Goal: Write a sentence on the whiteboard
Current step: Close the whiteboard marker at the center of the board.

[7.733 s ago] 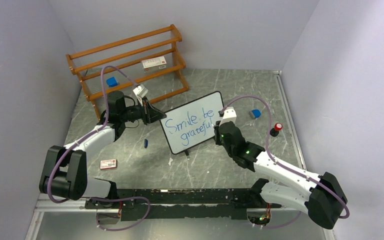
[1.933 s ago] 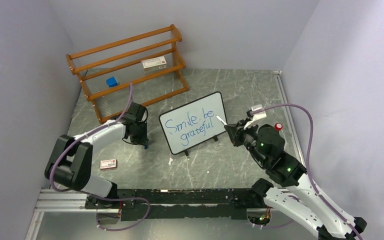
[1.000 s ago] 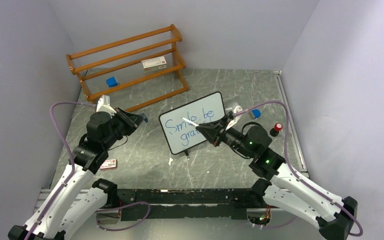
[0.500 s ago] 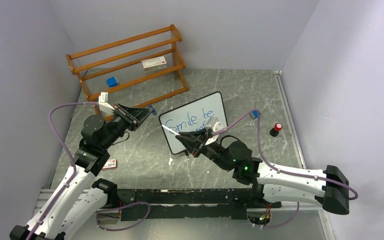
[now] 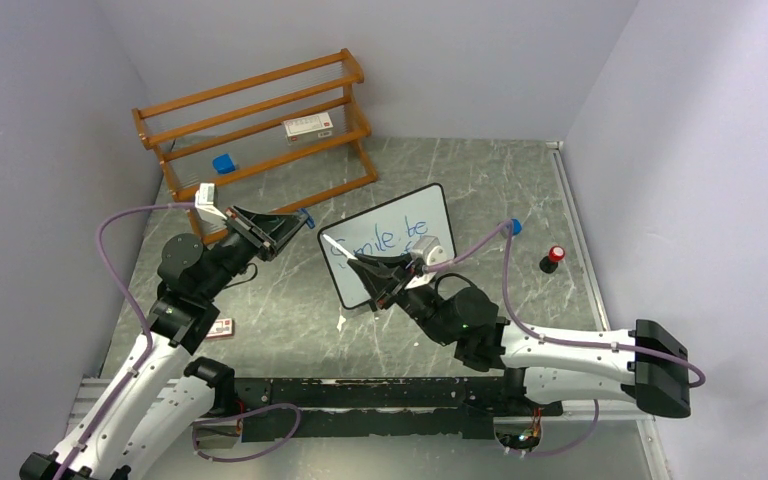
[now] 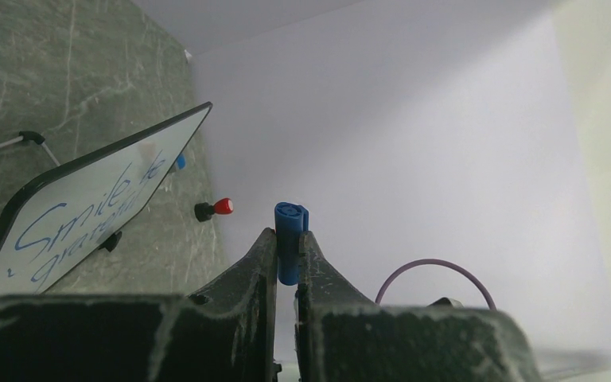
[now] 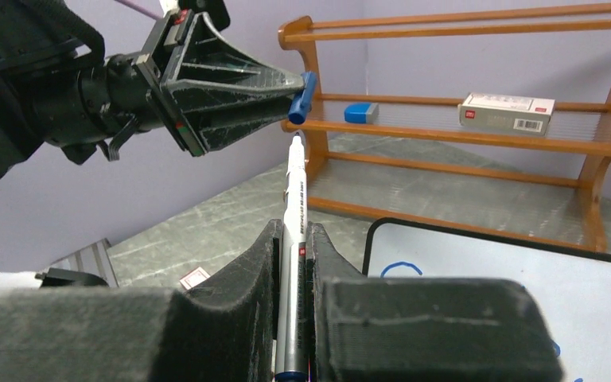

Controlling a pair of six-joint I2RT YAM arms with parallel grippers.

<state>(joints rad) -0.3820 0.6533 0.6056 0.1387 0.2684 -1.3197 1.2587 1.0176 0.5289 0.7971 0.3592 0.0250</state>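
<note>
The whiteboard (image 5: pixel 430 205) stands tilted at mid-table with the blue sentence (image 5: pixel 400 232) "Smile be grateful", partly hidden by my right arm. My right gripper (image 5: pixel 357 263) is shut on a white marker (image 5: pixel 338 248), held in front of the board's left end with its tip pointing left. My left gripper (image 5: pixel 298 218) is shut on a blue marker cap (image 5: pixel 306 214), held in the air left of the board. In the right wrist view the marker (image 7: pixel 293 199) tip sits just below the cap (image 7: pixel 305 94). The left wrist view shows the cap (image 6: pixel 289 239) and the board (image 6: pixel 87 207).
A wooden rack (image 5: pixel 260 120) stands at the back left with a white box (image 5: pixel 308 127) and a blue block (image 5: pixel 223 163). A small card (image 5: pixel 217 328) lies at the front left. A red-topped black item (image 5: pixel 552 258) and a blue item (image 5: pixel 513 226) sit right of the board.
My left gripper took the cap off the table and lifted it. My right arm swung the marker from the board's right side across to its left, bringing the tip close to the cap.
</note>
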